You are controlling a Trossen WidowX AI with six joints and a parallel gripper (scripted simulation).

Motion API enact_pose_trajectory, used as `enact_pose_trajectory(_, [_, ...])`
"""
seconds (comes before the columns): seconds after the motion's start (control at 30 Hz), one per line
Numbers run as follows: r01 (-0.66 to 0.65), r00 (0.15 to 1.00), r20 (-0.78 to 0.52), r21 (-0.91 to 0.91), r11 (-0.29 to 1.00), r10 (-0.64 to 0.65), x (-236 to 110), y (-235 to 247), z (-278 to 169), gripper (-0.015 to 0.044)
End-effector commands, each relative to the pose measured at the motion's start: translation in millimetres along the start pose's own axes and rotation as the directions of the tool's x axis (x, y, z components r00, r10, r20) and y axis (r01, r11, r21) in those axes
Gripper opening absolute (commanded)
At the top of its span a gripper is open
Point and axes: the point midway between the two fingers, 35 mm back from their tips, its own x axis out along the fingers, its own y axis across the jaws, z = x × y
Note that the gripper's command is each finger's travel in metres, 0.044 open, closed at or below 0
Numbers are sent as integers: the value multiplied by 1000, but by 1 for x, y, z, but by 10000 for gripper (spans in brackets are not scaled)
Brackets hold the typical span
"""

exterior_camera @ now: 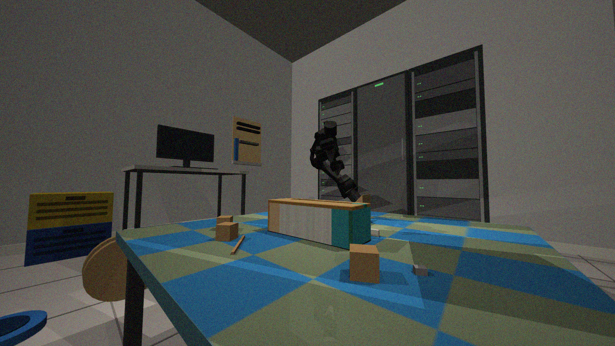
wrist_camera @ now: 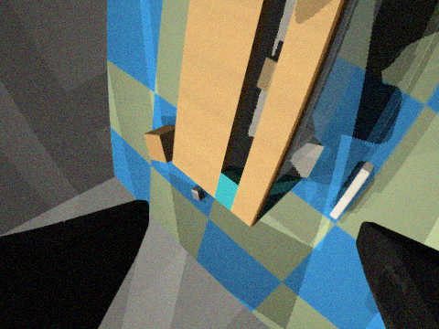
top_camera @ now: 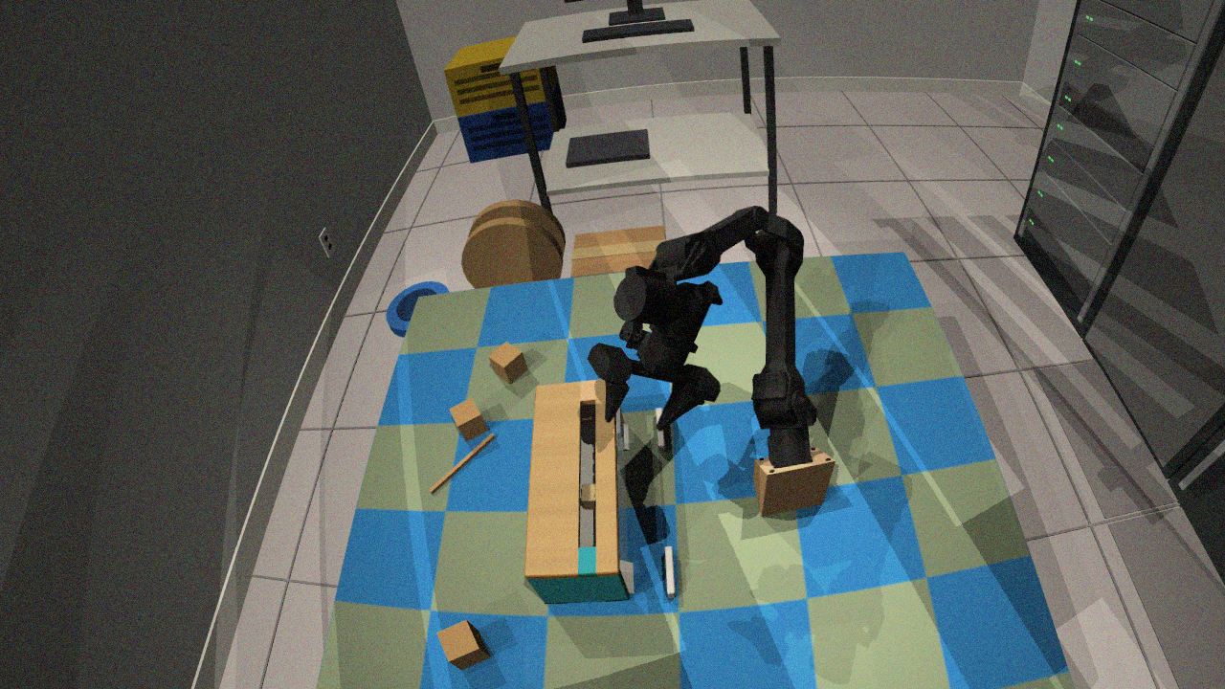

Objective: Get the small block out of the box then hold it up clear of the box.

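The long tan box (top_camera: 556, 479) (exterior_camera: 301, 220) (wrist_camera: 214, 68) lies on the checked table, with its teal end (top_camera: 582, 588) (exterior_camera: 350, 226) (wrist_camera: 227, 192) nearest the top camera. A slot runs along its top. Through the slot a small tan block (top_camera: 588, 494) (wrist_camera: 266, 75) shows on the shelf, about halfway along the box. My gripper (top_camera: 644, 410) (exterior_camera: 353, 194) (wrist_camera: 255, 225) is open and empty. It hangs point-down above the table by the box's far end, on the arm's side of the box. Its left finger is close to the box's far corner.
Three tan cubes (top_camera: 507, 361) (top_camera: 468, 418) (top_camera: 462, 642) and a thin stick (top_camera: 462, 462) lie left of and in front of the box. White bars (top_camera: 669, 569) (top_camera: 623, 433) (wrist_camera: 306, 156) and a grey wedge lie on the arm's side. The arm base (top_camera: 791, 483) stands right of the box.
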Motion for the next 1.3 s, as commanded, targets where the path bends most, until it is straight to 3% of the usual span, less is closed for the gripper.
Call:
enact_pose_trajectory(0.0, [220, 975, 7, 145, 965, -223, 38, 1, 25, 400])
enact_pose_trajectory(0.13, [412, 906, -35, 294, 862, -422, 78, -6, 52, 400])
enact_pose_trajectory(0.23, [477, 871, -63, 348, 807, -488, 94, -11, 63, 400])
enact_pose_trajectory(1.27, [476, 871, -63, 348, 808, -487, 122, -31, 74, 400])
